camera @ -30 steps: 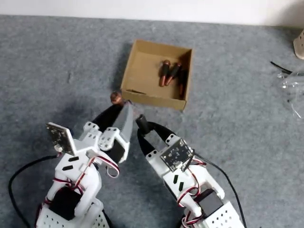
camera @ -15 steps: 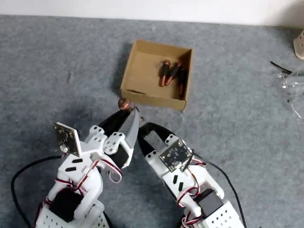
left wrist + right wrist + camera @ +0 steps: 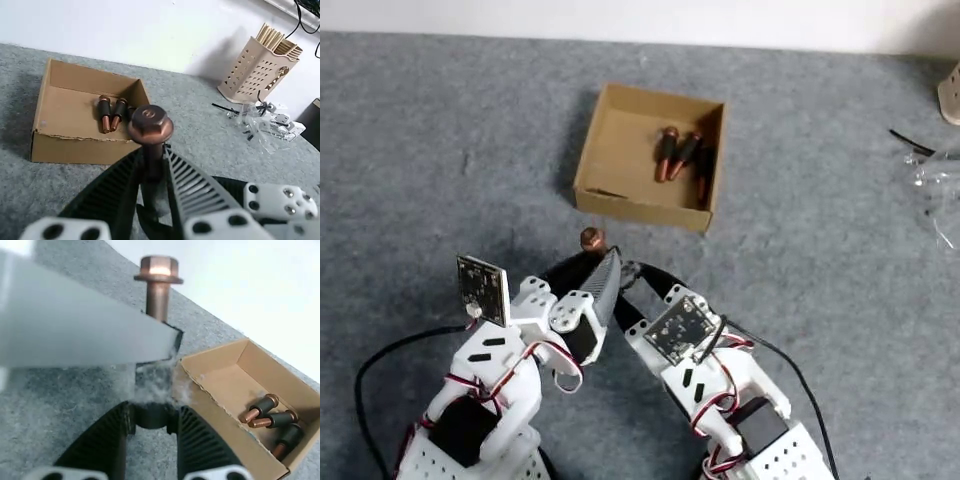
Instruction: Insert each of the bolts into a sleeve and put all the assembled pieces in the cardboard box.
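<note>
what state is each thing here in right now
copper hex-head bolt: upright, head up, gripped by its shank
left gripper: shut on the bolt
black cylindrical sleeve: held below the bolt
right gripper: shut on the sleeve
brown cardboard box: open, three assembled pieces lying inside

Grey, fuzzy surface (image 3: pixel 440 150) under my rig. I see the cardboard box (image 3: pixel 640 210) sitting flat on it, far middle, open side up. At the right edge I've got clear plastic bags (image 3: pixel 932 175) with a thin black tie (image 3: pixel 910 140) just beside them, and a beige slotted holder (image 3: pixel 260 62) standing upright farther back. A black cable (image 3: pixel 365 375) trails across the near left.
</note>
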### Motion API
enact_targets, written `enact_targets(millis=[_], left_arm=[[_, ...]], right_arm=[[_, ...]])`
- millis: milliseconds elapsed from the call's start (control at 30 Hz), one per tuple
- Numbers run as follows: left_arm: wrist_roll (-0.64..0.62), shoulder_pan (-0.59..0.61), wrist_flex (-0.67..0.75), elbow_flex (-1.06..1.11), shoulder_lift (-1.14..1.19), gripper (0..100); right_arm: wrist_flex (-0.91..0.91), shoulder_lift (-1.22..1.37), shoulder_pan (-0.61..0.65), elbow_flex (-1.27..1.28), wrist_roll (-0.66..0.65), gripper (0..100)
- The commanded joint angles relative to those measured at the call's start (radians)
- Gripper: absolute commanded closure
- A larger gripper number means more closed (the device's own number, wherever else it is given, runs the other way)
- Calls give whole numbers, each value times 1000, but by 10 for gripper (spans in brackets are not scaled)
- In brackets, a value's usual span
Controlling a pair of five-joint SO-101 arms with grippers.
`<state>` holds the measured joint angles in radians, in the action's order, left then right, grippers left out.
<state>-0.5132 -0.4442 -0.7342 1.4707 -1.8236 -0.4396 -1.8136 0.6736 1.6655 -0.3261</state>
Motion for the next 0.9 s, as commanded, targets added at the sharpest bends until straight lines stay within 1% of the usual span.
enact_targets(millis=[0, 67, 133, 200, 333, 400, 633, 867], left_arm=[[9, 18, -15, 18, 1, 990], [9, 18, -15, 18, 1, 989], [9, 18, -15, 18, 1, 963], [9, 18, -17, 22, 1, 892], [9, 18, -21, 25, 2, 708], [9, 18, -21, 25, 2, 655], [9, 10, -15, 15, 1, 650], [2, -27, -20, -81, 1, 650]], right_arm=[[19, -25, -28, 38, -12, 994], [19, -25, -28, 38, -12, 994], [19, -25, -31, 38, -12, 994], [19, -25, -33, 38, -12, 994], [19, -25, -33, 39, -12, 994], [19, -25, -33, 39, -12, 994], [21, -25, -33, 58, -15, 994], [21, -25, -33, 65, -17, 994]])
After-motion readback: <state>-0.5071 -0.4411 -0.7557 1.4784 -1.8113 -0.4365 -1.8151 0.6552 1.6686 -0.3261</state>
